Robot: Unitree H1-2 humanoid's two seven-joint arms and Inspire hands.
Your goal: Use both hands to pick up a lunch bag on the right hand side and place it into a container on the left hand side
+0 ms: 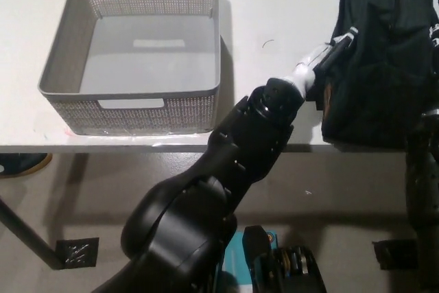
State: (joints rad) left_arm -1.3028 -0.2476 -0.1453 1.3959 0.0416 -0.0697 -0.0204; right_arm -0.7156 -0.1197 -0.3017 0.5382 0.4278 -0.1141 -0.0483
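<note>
A black lunch bag (381,60) stands at the table's right, its bottom hanging over the front edge. My left arm reaches across from the bottom middle, and its white hand (321,56) rests against the bag's left side. My black right arm (422,169) rises along the right edge of the picture. Its hand is lost against the black bag's right side. The grey perforated container (130,104) sits on the left of the table, and nothing lies in it.
The white table (267,18) has a bare strip between container and bag. Its front edge runs across the middle of the picture, with the floor and a table leg (27,238) below.
</note>
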